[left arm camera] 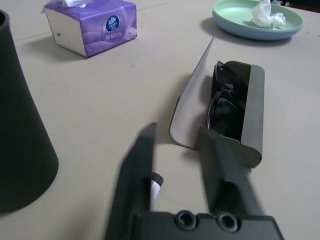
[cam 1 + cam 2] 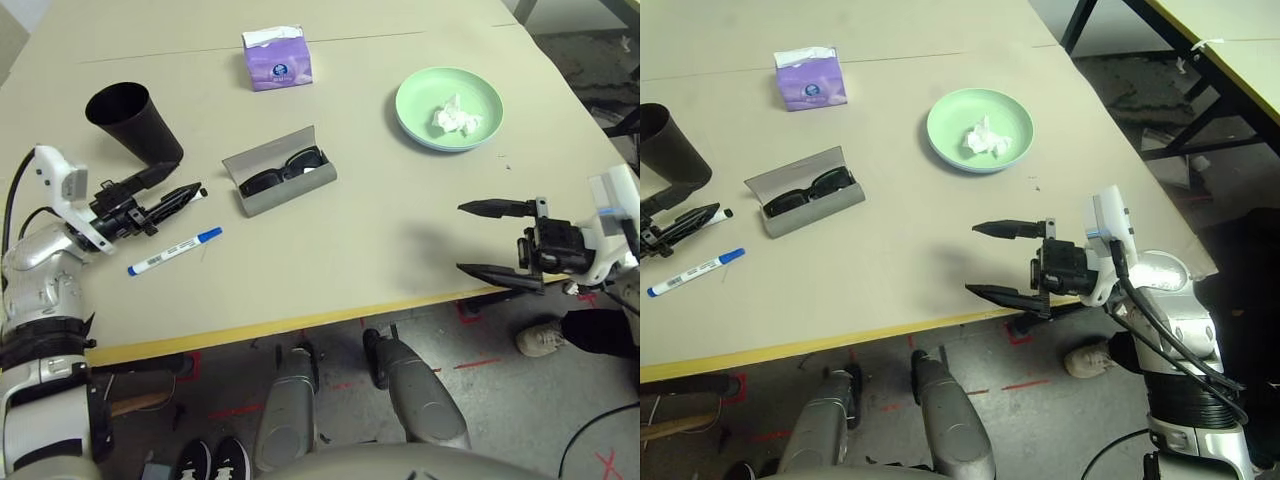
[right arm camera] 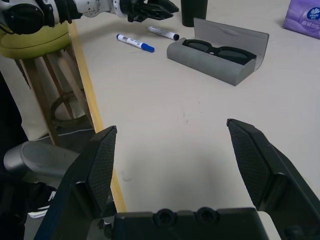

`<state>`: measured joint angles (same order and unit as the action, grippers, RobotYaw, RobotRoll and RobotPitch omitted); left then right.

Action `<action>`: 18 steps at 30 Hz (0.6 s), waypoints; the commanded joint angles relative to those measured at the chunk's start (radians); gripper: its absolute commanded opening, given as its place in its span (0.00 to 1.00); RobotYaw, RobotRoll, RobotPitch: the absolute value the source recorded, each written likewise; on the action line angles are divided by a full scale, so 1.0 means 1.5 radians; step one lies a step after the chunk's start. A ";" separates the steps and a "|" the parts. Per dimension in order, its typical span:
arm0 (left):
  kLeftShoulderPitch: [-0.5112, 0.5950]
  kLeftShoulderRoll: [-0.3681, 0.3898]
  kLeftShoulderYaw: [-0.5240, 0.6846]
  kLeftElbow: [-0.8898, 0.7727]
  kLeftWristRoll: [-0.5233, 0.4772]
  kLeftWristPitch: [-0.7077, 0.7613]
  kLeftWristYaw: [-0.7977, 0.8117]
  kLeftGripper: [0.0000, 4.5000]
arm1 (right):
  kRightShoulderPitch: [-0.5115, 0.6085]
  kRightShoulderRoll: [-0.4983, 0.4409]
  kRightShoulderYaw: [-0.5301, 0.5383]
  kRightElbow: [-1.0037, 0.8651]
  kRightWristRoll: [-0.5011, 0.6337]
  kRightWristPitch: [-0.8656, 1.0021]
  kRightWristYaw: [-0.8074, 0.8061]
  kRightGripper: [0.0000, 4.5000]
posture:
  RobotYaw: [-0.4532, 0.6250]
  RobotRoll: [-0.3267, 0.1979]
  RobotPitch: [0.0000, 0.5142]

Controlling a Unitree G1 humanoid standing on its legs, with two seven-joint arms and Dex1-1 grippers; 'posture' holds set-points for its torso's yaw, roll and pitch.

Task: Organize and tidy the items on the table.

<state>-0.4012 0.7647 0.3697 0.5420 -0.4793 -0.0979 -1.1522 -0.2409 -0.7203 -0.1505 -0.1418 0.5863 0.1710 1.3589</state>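
Between the left end effector's narrowed fingers a slim black-capped marker is lying on the matte beige desk; the right end effector is hovering, splayed wide.

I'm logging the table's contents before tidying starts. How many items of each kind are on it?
Markers: 2 (black cap, blue cap)
Plates: 1 visible, green
Cup: 1
Tissue box: 1
Glasses case: 1
Sunglasses: 1
Crumpled tissue: 1
Total: 8

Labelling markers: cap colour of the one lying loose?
Blue cap on the white marker; the left eye view shows it best.
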 commanded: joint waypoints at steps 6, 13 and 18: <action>0.000 -0.026 0.006 -0.019 0.011 0.002 0.065 0.01 | 0.014 -0.005 0.001 0.000 -0.002 -0.010 -0.006 1.00 | 0.16 0.62 0.55; -0.016 -0.040 -0.006 0.004 0.030 -0.016 0.109 0.01 | 0.016 -0.011 -0.003 0.000 -0.002 -0.010 -0.011 1.00 | 0.16 0.62 0.53; -0.047 -0.073 -0.035 0.035 0.064 -0.041 0.131 0.01 | 0.014 -0.016 -0.006 -0.002 0.002 -0.007 -0.013 1.00 | 0.15 0.62 0.53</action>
<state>-0.4700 0.6660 0.3358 0.5671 -0.4106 -0.1411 -0.9622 -0.2301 -0.7312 -0.1497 -0.1417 0.5868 0.1641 1.3390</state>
